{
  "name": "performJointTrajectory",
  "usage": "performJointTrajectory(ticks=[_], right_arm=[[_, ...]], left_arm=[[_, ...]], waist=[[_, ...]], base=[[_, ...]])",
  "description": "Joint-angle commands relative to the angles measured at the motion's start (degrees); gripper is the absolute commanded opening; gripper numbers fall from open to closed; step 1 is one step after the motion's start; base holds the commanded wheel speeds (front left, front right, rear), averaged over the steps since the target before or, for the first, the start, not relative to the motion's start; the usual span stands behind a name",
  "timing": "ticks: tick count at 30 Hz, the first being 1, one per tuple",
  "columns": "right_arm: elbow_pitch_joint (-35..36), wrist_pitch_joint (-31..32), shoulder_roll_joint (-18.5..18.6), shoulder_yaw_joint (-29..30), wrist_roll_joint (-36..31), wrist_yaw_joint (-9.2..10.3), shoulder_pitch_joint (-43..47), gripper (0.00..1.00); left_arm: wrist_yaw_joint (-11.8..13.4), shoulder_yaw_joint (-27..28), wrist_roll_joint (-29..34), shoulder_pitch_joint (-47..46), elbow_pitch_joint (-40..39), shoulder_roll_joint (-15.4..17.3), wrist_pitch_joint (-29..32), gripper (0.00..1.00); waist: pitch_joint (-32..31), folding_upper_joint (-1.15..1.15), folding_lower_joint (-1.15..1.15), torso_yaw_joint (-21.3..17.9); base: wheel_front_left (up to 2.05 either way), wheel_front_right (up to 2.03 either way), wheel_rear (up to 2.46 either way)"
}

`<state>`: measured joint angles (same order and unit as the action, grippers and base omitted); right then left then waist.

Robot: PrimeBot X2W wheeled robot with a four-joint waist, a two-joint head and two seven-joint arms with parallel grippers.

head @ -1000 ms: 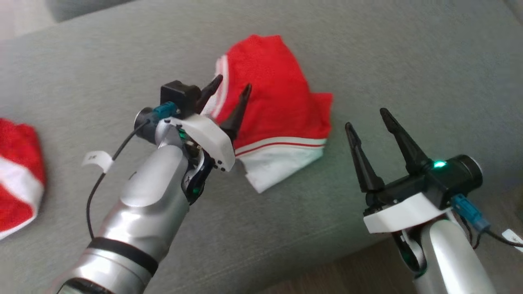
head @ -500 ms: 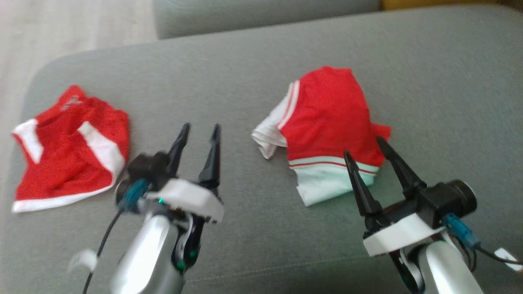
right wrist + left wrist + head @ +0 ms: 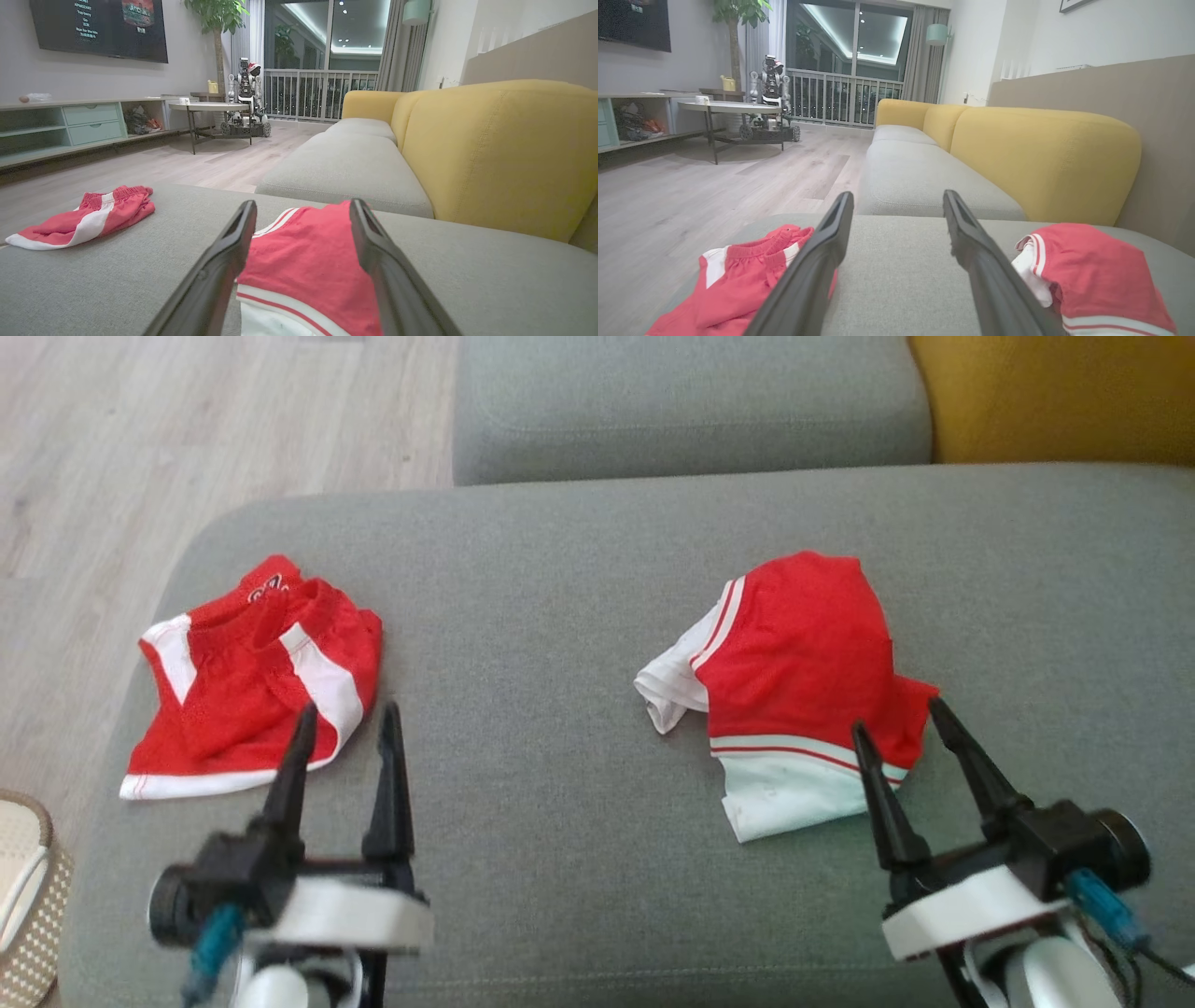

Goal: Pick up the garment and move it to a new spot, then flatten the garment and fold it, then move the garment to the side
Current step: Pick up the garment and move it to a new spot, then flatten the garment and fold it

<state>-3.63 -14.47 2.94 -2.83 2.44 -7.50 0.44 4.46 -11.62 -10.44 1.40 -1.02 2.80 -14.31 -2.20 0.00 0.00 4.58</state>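
Red knit with white bands, the garment (image 3: 803, 644): bundled in a loose fold on the grey sofa seat (image 3: 560, 616), right of the middle, well apart from a pair of red shorts (image 3: 243, 691) near the seat's left end; both hands empty, fingers spread wide; left hand (image 3: 348, 709) raised at the near edge, tips pointing at the shorts; right hand (image 3: 895, 715) just before the garment's near hem, tips overlapping it in the head view; cannot tell whether touching cloth or hanging above it.

Likely trouble: pinching only the top layer and so pulling the fold open on lifting; catching the sofa cover along with the hem by reaching too deep; dragging rather than lifting, with the white sleeve end trailing out; taking the wrong piece, given two red-and-white items so alike; brushing the shorts with the left hand and nudging them off the rounded end toward the wooden floor (image 3: 93, 476).

Looks soft, thin and limp; humped rather than flat, red panel uppermost, a white band with a thin red stripe along the near edge, a crumpled white sleeve poking out at the left; no sharp creases, so apt to slump under any uneven pull.
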Motion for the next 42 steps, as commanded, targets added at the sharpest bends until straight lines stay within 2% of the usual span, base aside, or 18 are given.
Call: performJointTrajectory(ticks=[1, 5, 10, 42], right_arm=[[2.4, -0.5, -0.1, -0.5, -0.5, 0.01, -0.3, 1.00], [3.1, -0.5, -0.1, 0.9, -0.8, 0.01, 2.0, 1.00], [3.4, -0.5, -0.1, 1.9, -0.5, 0.01, 4.1, 1.00], [2.2, -0.5, -0.1, 1.5, 0.6, 0.01, 3.3, 1.00]], left_arm=[[-0.5, 2.2, 1.9, -0.3, -2.9, 0.3, -0.7, 1.00], [-0.9, 2.2, 5.0, 3.5, -3.6, 0.5, -0.7, 1.00], [-0.4, 3.3, 4.5, 6.3, -3.6, 0.2, -0.7, 1.00], [-0.5, 3.1, 5.0, 5.6, -1.7, 0.1, -0.7, 1.00]], waist=[[-0.5, 0.00, 0.00, 0.1], [-1.0, 0.00, 0.00, 0.2], [-1.4, 0.00, 0.00, 0.0], [-2.2, 0.00, 0.00, -0.4]], base=[[0.00, 0.00, 0.00], [0.00, 0.00, 0.00], [0.00, 0.00, 0.00], [0.00, 0.00, 0.00]])
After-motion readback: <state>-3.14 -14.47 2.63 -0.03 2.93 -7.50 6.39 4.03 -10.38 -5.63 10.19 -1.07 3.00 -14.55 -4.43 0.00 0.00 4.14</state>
